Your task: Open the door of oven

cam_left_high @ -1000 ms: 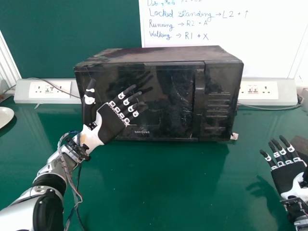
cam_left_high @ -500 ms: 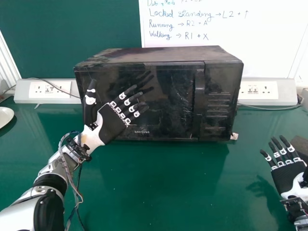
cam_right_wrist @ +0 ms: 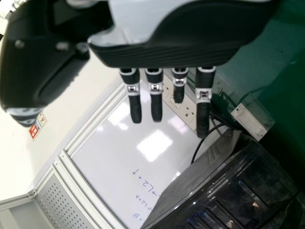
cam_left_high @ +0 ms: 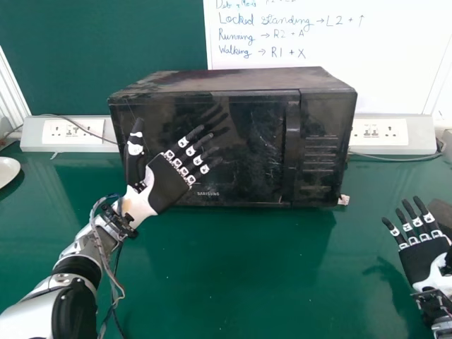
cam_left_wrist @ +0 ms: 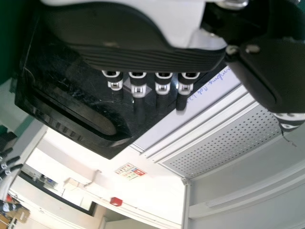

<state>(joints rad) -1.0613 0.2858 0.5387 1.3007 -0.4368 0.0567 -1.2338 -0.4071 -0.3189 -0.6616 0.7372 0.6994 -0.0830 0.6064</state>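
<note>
The left hand [cam_left_high: 169, 185] is up in front of the oven's door [cam_left_high: 258, 134], holding nothing, its fingers straight and spread, slanting up toward the middle of the dark glass. Their dark tips melt into the glass and the reflections there, so I can't tell whether they touch it. The thumb stands nearly upright on the outer side, and the palm is turned back toward the robot's head. The forearm comes in from the lower left, cut off by the edge, with loose cables hanging along it. The hand covers the lower left part of the door. Farther across, the upright handle [cam_left_high: 292, 152] is in plain sight, well apart from the fingers, and the door sits closed. The oven [cam_left_high: 233, 79] stands at the back of the bench [cam_left_high: 233, 268], near the middle. Over at the right edge, low down, is the right hand [cam_left_high: 422, 260], empty too, fingers extended and pointing away from the robot, its thumb side partly cut off. A dark thing [cam_left_high: 441, 212] lies half hidden behind it; I can't make out what. At the far left edge there's a sliver of something white and round [cam_left_high: 7, 171].
</note>
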